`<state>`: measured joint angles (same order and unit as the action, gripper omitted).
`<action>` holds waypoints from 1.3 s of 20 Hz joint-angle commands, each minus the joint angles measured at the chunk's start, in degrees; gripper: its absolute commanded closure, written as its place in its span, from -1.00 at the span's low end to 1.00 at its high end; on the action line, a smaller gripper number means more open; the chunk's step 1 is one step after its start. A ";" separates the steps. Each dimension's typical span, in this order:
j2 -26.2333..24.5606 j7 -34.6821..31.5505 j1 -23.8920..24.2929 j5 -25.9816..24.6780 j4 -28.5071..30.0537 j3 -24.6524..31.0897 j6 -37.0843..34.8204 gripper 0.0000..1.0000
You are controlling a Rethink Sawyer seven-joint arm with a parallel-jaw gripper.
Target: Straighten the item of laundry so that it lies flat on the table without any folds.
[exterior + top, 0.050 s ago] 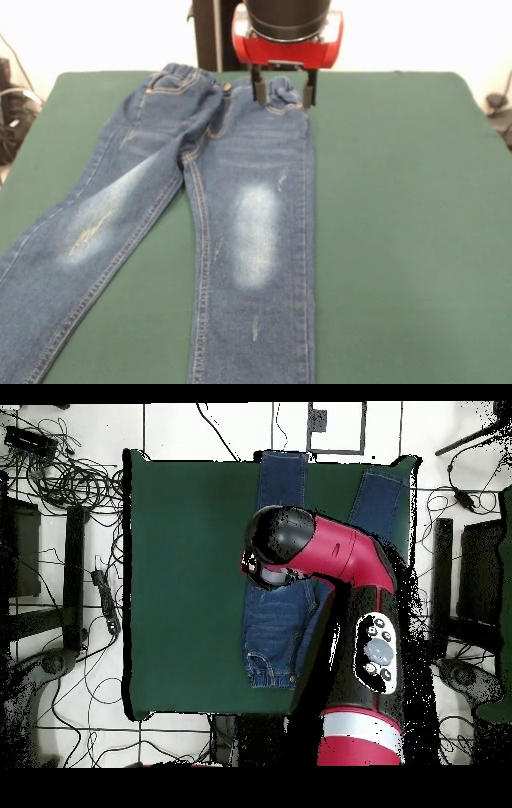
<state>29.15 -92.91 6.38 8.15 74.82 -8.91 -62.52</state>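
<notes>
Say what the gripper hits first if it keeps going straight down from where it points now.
The gripper points down over the jeans, at the elastic waistband. Denim comes first, the table under it. Whether the fingertips already touch the cloth is unclear.

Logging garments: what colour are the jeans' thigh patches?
Faded whitish on blue denim jeans; front view.

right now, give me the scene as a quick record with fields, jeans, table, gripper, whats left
item: blue denim jeans, front side up
layout: legs spread apart in a V, waistband at the robot's side of the table
folds: fabric bunched and creased near the waistband and crotch; legs mostly flat
gripper: gripper open, fingers down at the waistband, one on either side of a bit of it
arm: covers part of the jeans in the overhead view
remaining: smooth the waistband area
</notes>
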 commanded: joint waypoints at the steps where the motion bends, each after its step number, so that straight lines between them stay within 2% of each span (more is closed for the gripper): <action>1: -3.23 -9.49 -1.59 0.82 7.67 4.63 -5.73 -1.00; 7: -2.90 -8.78 -1.89 -0.21 9.71 4.08 -2.00 -1.00; 14: -3.59 -10.45 -3.47 -2.31 11.86 2.62 6.31 -1.00; 26: -2.54 -11.89 -4.54 -2.03 16.46 1.76 10.57 -1.00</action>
<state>29.87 -92.91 4.40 7.64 81.84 -9.04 -57.07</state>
